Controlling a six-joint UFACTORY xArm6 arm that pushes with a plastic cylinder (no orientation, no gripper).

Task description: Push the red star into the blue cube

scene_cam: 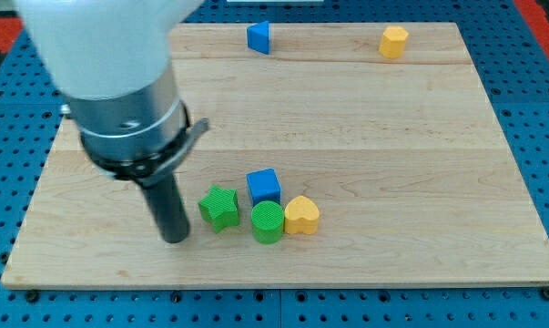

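Observation:
The blue cube (264,186) sits low on the wooden board, in a cluster with a green star (219,207) to its lower left, a green cylinder (267,222) below it and a yellow heart (301,215) to its lower right. No red star shows in the view; it may be hidden behind the arm. My tip (176,239) rests on the board just left of the green star, a small gap apart from it.
A second blue block (259,37) lies near the board's top edge, centre. A yellow block (394,42) lies at the top right. The arm's large white and grey body (119,82) covers the board's upper left.

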